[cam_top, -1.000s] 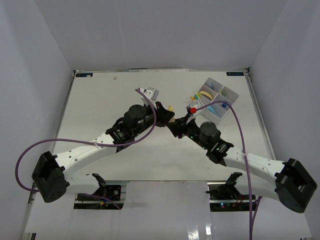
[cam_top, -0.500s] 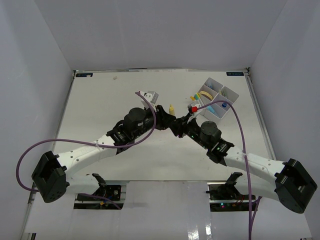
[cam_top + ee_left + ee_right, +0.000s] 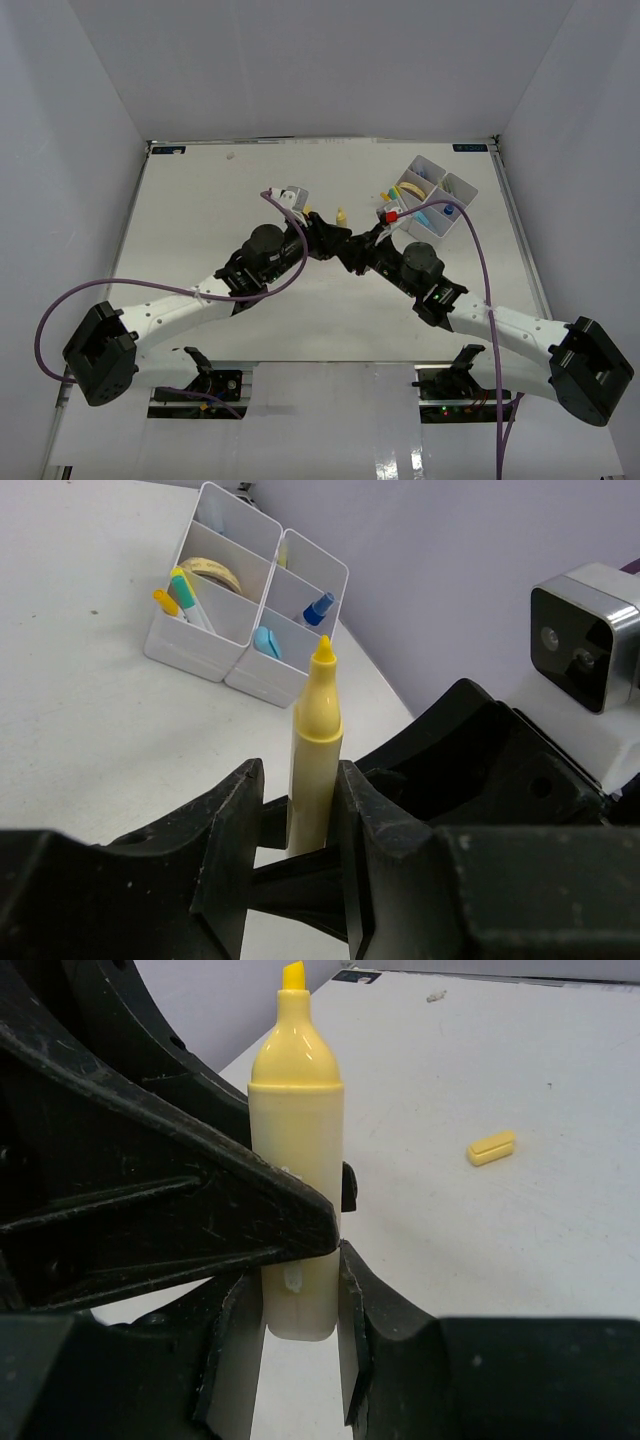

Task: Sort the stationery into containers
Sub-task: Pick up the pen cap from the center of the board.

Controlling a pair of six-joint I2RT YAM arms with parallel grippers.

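The left arm (image 3: pixel 180 300) stretches toward 1 o'clock and the right arm (image 3: pixel 500 325) toward 11, so the wrists meet. The right gripper (image 3: pixel 297 1290) clamps an upright yellow plastic highlighter (image 3: pixel 313 750); the left gripper (image 3: pixel 298 772) brackets it loosely, fingers narrowly parted.

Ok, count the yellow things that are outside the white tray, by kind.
yellow highlighter, uncapped, upright between the grippers: 1
yellow cap, lying loose on the table: 1
Total: 2

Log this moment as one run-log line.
left tool: open around yellow highlighter | right tool: shut on its base | highlighter: upright, uncapped | yellow cap: on table
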